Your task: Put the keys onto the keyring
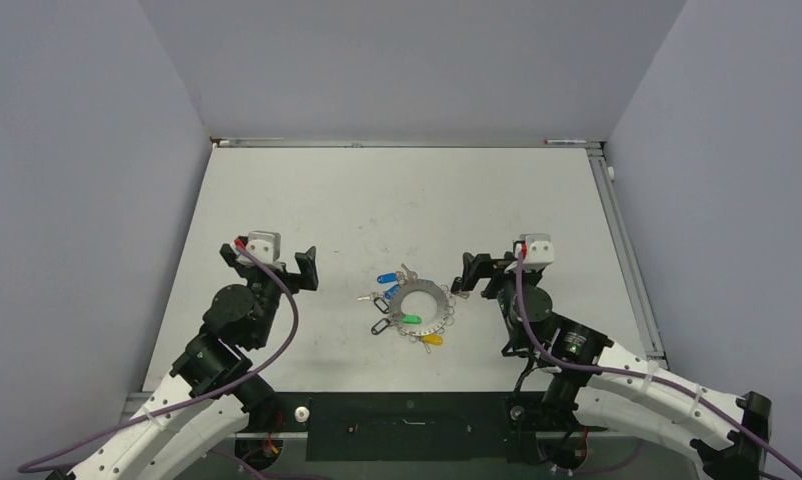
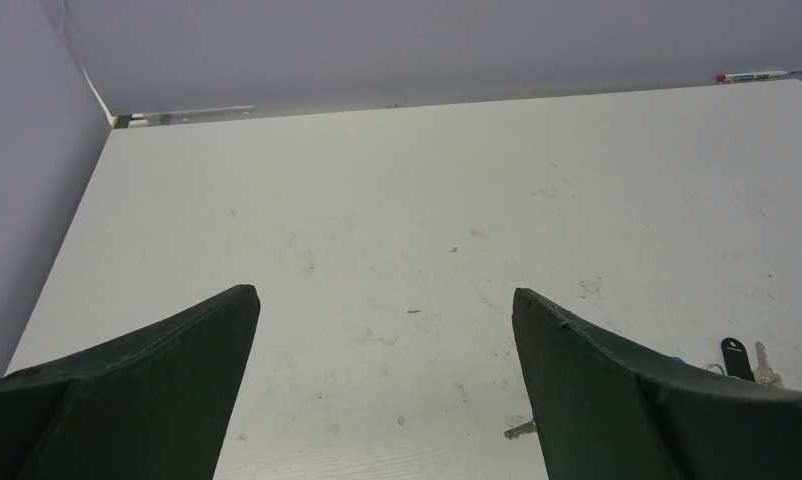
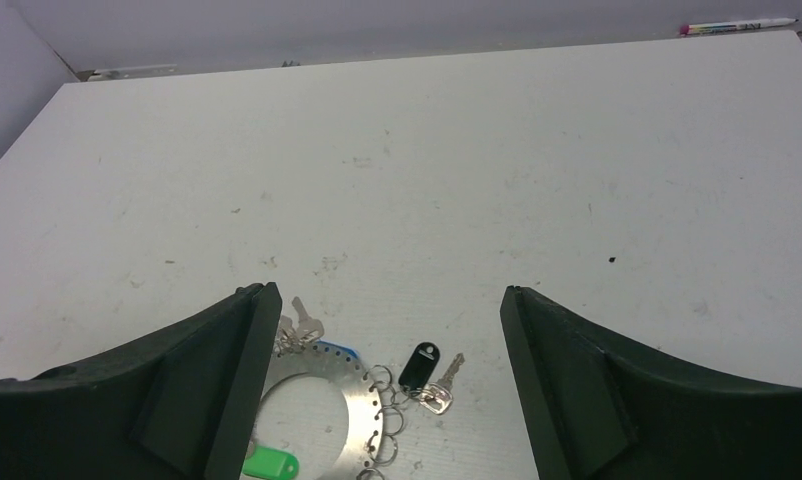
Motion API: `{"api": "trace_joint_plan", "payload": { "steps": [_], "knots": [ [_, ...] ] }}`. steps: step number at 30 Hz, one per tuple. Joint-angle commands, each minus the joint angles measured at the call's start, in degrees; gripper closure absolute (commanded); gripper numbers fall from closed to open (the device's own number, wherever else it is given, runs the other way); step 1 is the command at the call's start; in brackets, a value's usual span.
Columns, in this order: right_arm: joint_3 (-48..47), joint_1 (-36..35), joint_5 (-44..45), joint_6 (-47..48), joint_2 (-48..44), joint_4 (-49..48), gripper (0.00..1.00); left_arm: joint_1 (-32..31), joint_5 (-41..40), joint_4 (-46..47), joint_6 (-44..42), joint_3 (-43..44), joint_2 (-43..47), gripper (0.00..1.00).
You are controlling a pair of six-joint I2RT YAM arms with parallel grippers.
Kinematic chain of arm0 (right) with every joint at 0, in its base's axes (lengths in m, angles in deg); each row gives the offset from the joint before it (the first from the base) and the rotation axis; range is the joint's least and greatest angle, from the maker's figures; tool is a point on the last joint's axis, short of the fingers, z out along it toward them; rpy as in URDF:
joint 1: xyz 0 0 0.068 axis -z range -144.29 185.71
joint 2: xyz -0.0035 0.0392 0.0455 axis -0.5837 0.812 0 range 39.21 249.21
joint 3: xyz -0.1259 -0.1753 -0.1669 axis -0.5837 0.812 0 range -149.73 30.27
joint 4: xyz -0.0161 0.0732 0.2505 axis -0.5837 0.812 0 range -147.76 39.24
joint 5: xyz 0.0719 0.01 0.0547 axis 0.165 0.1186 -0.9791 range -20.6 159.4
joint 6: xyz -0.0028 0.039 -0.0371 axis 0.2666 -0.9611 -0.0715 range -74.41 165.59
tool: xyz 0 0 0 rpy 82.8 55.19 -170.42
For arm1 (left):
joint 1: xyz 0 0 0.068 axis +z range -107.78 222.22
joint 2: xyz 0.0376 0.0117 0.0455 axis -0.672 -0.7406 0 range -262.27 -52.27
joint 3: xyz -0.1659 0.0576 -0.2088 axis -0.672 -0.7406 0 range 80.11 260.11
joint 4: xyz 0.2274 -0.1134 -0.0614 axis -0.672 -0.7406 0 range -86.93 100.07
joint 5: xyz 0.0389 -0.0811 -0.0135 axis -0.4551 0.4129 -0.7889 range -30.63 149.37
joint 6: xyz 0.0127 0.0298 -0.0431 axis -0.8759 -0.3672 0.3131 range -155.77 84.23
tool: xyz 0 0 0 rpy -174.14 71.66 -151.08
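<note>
Top external view shows you the keyring (image 1: 442, 310) lying flat at mid-tabletop (image 1: 397, 200), the keys (image 1: 384, 279) clustered round its rim. Your left end effector (image 1: 308, 270) and right end effector (image 1: 470, 274) flank it, both spread wide and empty.

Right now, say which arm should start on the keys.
Right, probably. The open right gripper sits nearer the keyring, with a black-tagged key lying ahead of it in its wrist view; the open left gripper stands farther off.
</note>
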Motion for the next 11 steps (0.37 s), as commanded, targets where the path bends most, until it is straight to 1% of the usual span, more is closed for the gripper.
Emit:
{"api": "trace_joint_plan", "payload": {
  "steps": [1,5,8,11],
  "knots": [
    [0.2,0.1,0.7,1.1,0.9,-5.4,0.16,0.3,1.5,0.3,0.1,2.3,-0.2,0.04],
    [0.0,0.1,-1.3,4.3,2.1,-7.3,0.16,0.3,1.3,0.3,-0.2,2.3,-0.4,0.04],
    [1.4,-0.1,-1.4,4.3,0.4,-11.4,0.16,0.4,1.4,0.3,-0.3,2.3,-0.7,0.04],
    [1.3,0.0,-0.1,4.0,0.0,-11.4,0.16,0.5,1.5,0.2,-0.4,2.3,-0.7,0.04]
  ]
}}
